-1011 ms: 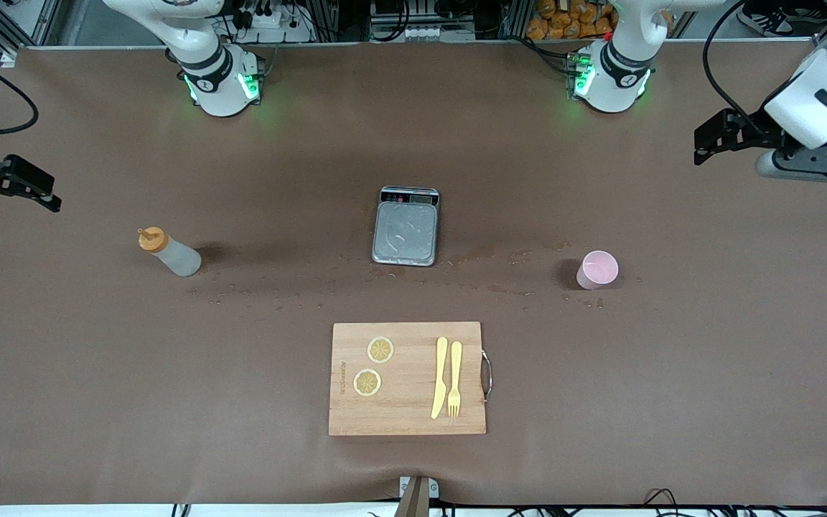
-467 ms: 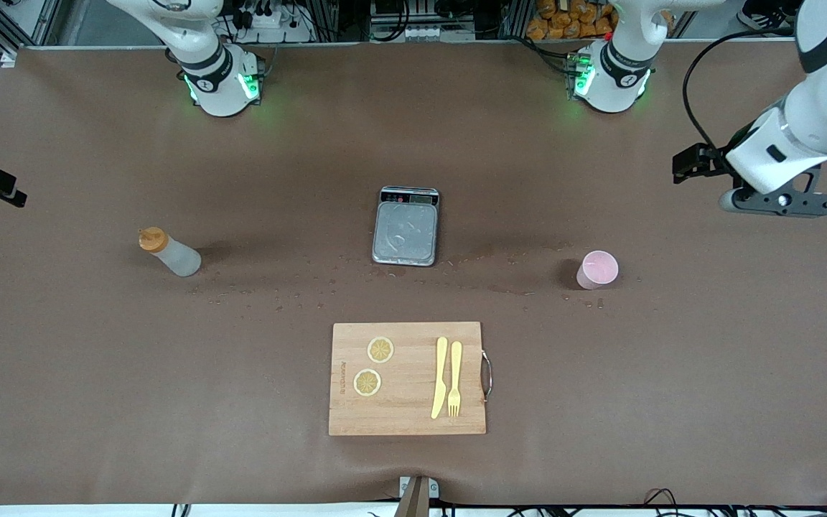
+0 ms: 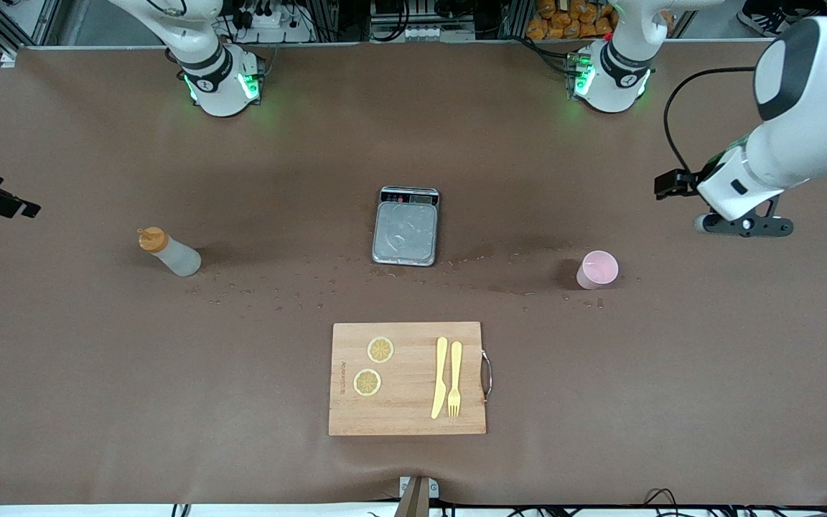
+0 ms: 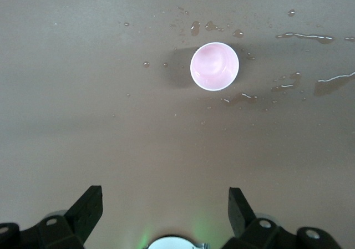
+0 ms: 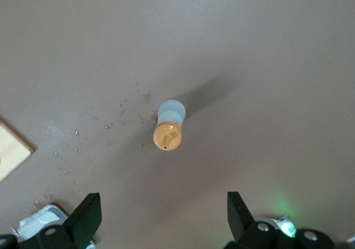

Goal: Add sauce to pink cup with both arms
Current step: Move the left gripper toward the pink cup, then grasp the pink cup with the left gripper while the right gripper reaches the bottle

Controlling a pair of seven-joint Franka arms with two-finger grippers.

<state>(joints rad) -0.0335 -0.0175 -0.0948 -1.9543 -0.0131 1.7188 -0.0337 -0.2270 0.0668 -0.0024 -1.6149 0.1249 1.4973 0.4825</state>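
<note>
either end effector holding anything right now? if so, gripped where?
Nothing held. Left end effector is open, up over bare table near the pink cup. Right end effector is open above the sauce bottle, which stands untouched.

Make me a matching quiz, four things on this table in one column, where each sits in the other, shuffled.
1. translucent squeeze bottle with orange cap
2. light-pink plastic cup
3. yellow plastic fork
4. grey metal scale

A. on the wooden cutting board
B. toward the right arm's end
C. mid-table, farther from the camera than the board
D. toward the left arm's end

Pairs: 1-B, 2-D, 3-A, 4-C
</note>
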